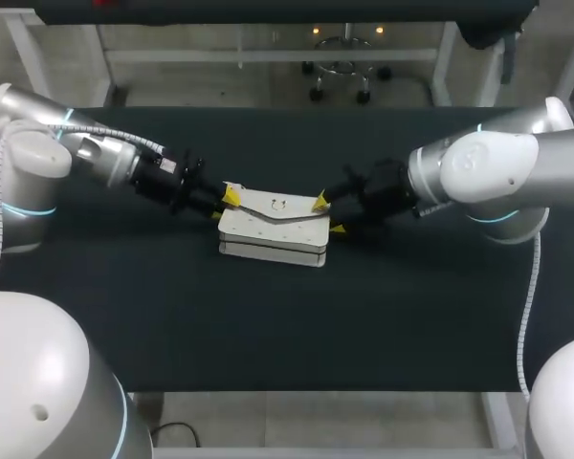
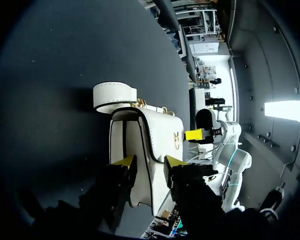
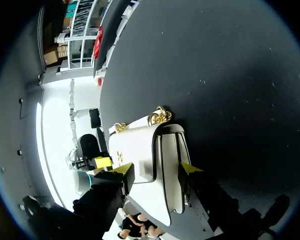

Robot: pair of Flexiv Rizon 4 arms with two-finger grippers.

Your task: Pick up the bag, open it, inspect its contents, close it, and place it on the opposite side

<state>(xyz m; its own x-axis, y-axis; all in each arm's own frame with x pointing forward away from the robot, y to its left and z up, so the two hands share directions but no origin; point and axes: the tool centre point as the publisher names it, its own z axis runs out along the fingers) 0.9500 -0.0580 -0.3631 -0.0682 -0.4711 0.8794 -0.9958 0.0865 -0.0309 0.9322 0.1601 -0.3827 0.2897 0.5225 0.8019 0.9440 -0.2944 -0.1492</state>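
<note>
At the middle of the black table (image 1: 411, 306), one white handbag (image 1: 273, 225) is held by two grippers: left gripper (image 1: 226, 207) clamped on one end, right gripper (image 1: 327, 214) clamped on the other.

No readable text, labels or numbers anywhere.

A wide table covered in black cloth (image 1: 287, 325) carries a single thing, a white leather flap bag (image 1: 273, 229) with gold fittings, near the table's middle (whether its base rests fully is unclear).
</note>
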